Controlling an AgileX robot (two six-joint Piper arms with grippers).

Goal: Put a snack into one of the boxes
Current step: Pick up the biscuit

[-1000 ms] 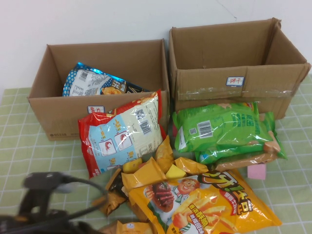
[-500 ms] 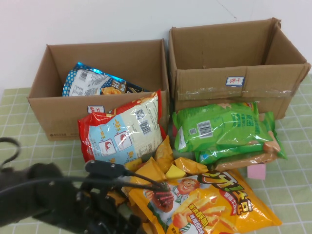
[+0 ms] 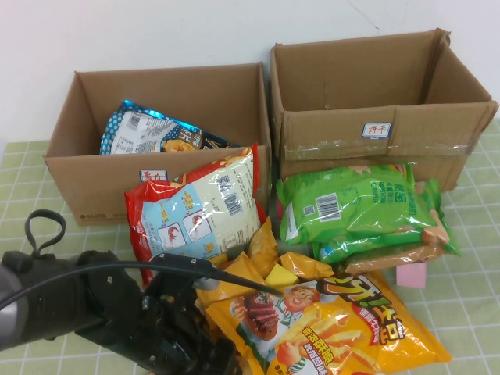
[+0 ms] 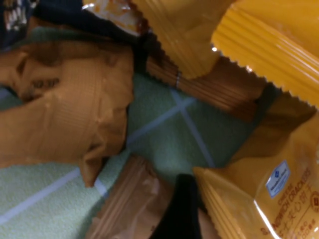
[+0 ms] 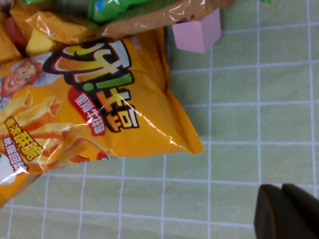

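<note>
Two pincers: left pincer point(image 3: 187, 344), grip unreadable, beside chip bag point(image 3: 336, 328); right pincer point(image 5: 286, 211) closed, past its corner.

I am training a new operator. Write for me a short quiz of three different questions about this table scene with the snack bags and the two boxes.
1. True or false: the large yellow chip bag already lies inside the lower brown box.
2. Which arm reaches into the snack pile in the high view? A) the left arm B) the right arm C) both
3. Fill in: the small pink block lies beside the ____ corner of the yellow chip bag, on the robot's right.

Key
1. False: the bag lies on the table, in front of both boxes.
2. A: the left gripper is over the small orange packets; the right gripper appears only in its wrist view, above bare cloth.
3. far
</note>
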